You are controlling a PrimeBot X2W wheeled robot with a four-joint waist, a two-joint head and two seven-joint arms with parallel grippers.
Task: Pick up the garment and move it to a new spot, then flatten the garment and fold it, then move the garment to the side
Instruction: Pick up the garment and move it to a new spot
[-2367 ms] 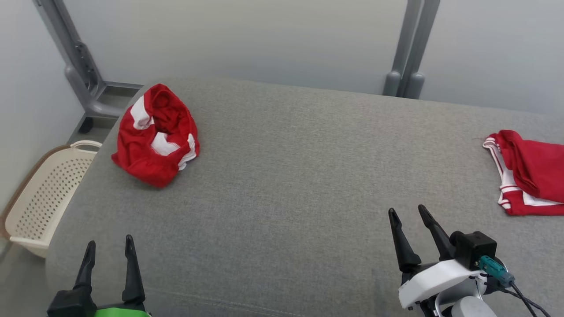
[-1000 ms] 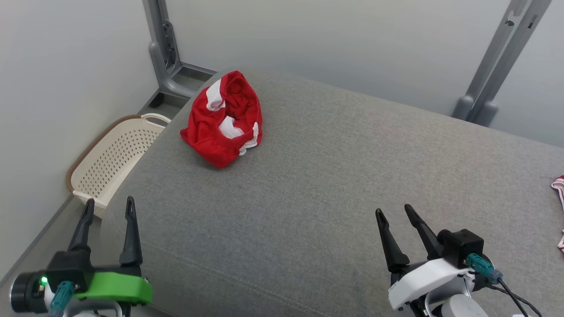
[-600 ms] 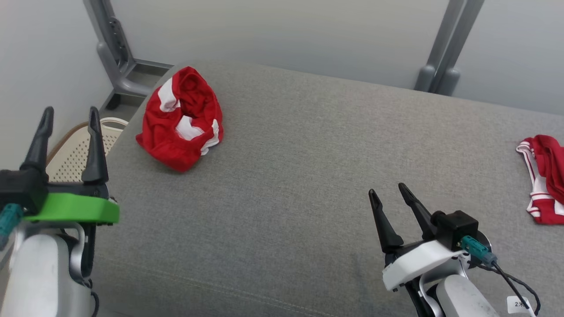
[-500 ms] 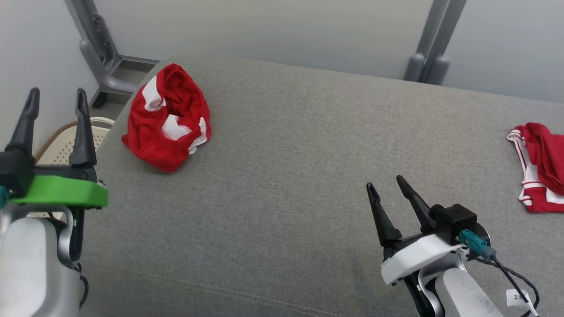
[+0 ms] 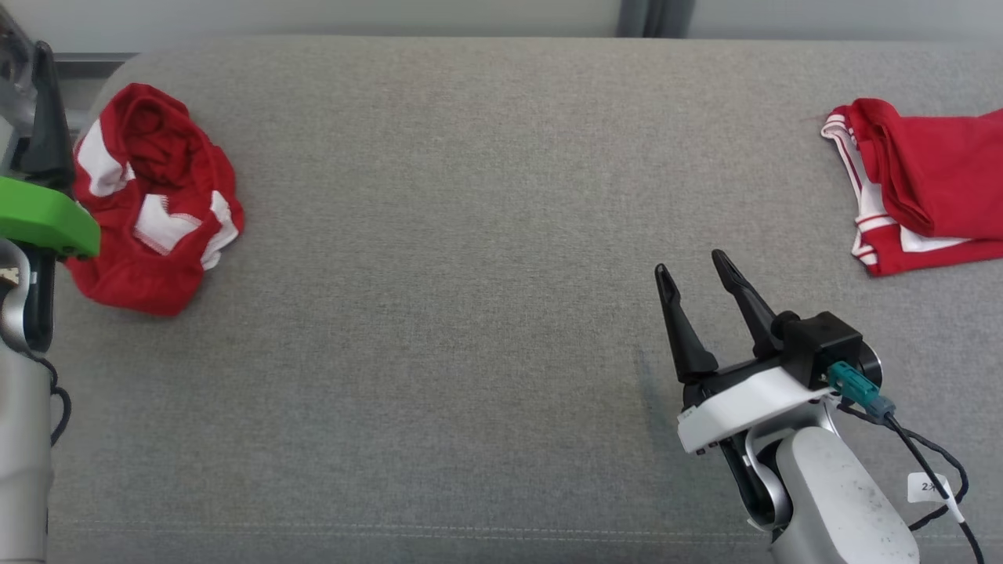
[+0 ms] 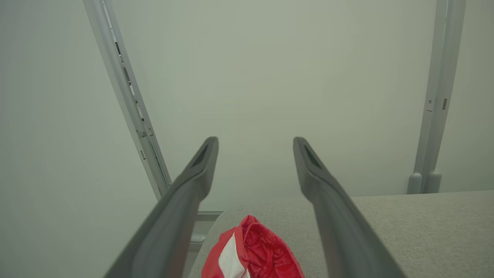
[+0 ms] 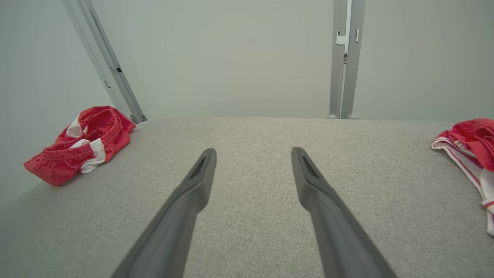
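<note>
Up and forward went my left claw (image 6: pixel 254 144) since a moment ago. It was low by my side, and now it hangs right by the red and white garment (image 5: pixel 153 204). My head tipped down too, so the whole picture slid.

The left claw's two fingers stand wide apart with nothing between them. They point over the garment at the pale wall (image 6: pixel 251 77), so the cloth lies low, just under the tips. I think I must tip this claw down to reach it.

The garment is a crumpled heap at the left end of the grey cushion (image 5: pixel 470 235). It looks a bit longer from far to near than across, with a stretchy waistband curled on top.

My right claw (image 5: pixel 691 266) is wide and empty too. It is over the near right part of the cushion, well apart from the heap. So my left arm is much nearer and should do the grab, I think.

Another red garment (image 5: pixel 917 180) lies at the right end. The wide grey middle between the two looks like a good new spot. Grey metal posts (image 7: pixel 343 58) stand by the wall behind.
</note>
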